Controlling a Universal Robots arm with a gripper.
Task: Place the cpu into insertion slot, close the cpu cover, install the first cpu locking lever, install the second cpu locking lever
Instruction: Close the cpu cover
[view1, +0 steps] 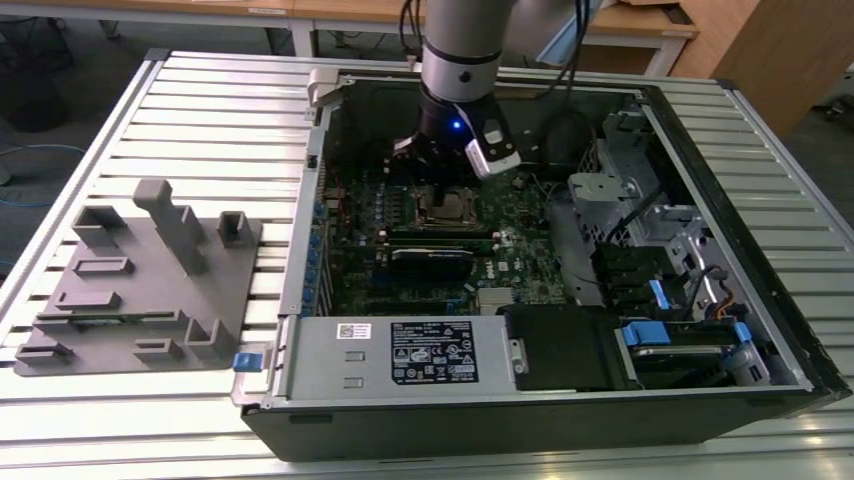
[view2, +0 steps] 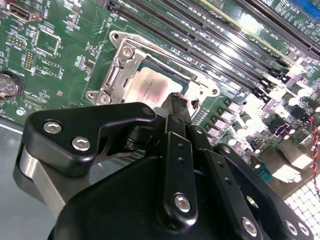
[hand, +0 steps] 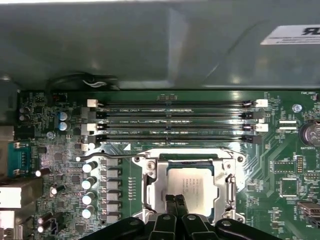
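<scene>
The cpu (hand: 192, 182) lies flat in the insertion slot (view1: 449, 208), its silvery top also visible in the second wrist view (view2: 147, 90). The cpu cover (hand: 150, 182) is a silvery frame lying down around the chip (view2: 117, 70). A thin wire lever (hand: 107, 157) stretches along the socket's side nearest the memory slots, and another silvery lever (hand: 231, 186) sits along an adjacent side. My gripper (hand: 175, 202) hangs just over the chip's edge with its black fingers (view2: 176, 107) pressed together and nothing between them. In the exterior view the gripper (view1: 441, 185) stands directly above the socket.
Long black memory slots (hand: 175, 122) run beside the socket. The open computer case (view1: 307, 250) walls surround the board, with drive cages (view1: 641, 230) at the exterior view's right and a labelled silvery grey plate (view1: 434, 352) in front. A grey fixture block (view1: 134, 280) lies outside on the slatted table.
</scene>
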